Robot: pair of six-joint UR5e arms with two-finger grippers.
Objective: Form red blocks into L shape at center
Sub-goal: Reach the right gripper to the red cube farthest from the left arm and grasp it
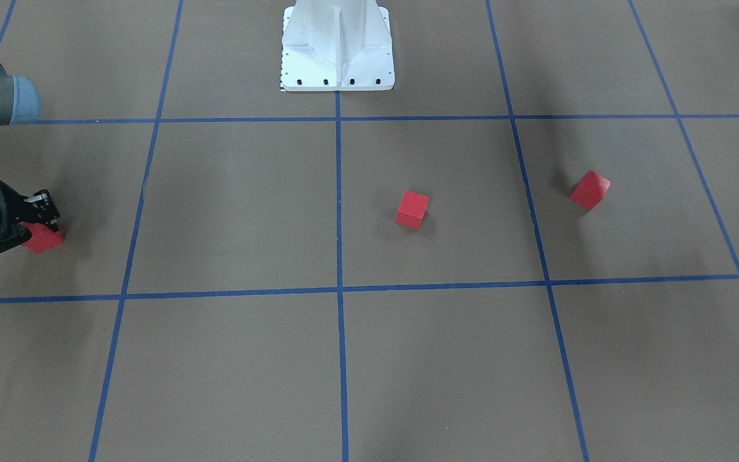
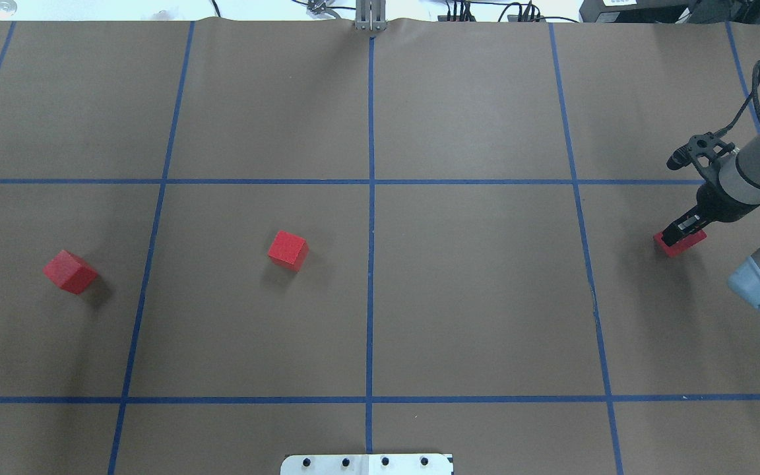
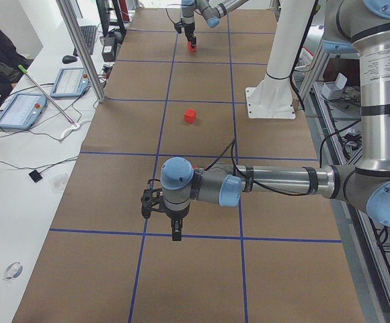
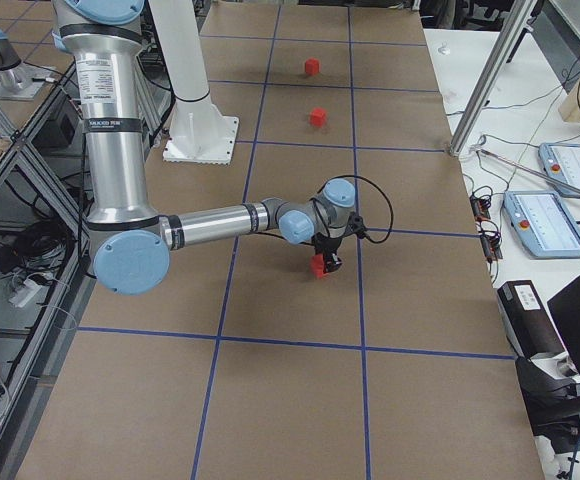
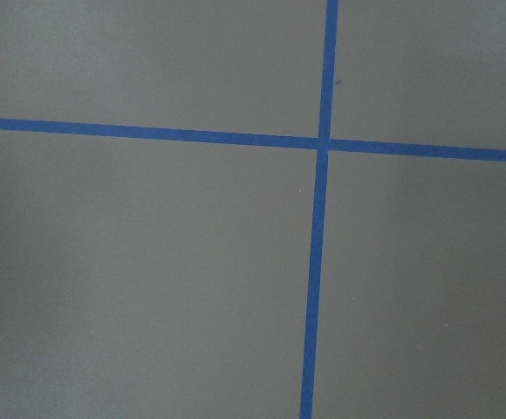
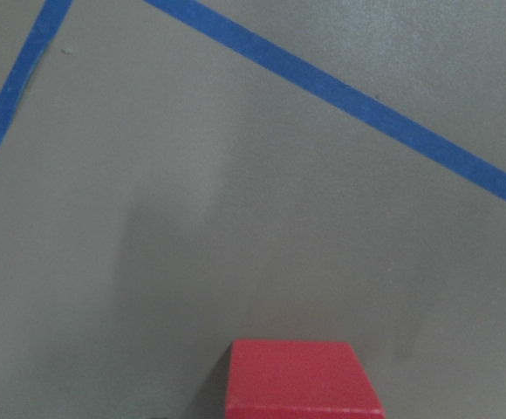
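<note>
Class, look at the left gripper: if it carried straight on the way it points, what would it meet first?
The left gripper points straight down, so it would likely meet the bare table first, near a tape crossing; nothing else shows beneath it.

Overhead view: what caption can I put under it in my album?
Right end effector at one red block; two other red blocks sit left of the blue centre line.

table (image 2: 485, 297): brown, blue tape grid | white base plate (image 2: 367, 464) at its near edge | red block (image 2: 287, 250) ahead-left of plate | second block (image 2: 70, 271) farther left | third block (image 2: 673, 247) far right, contact unclear
</note>
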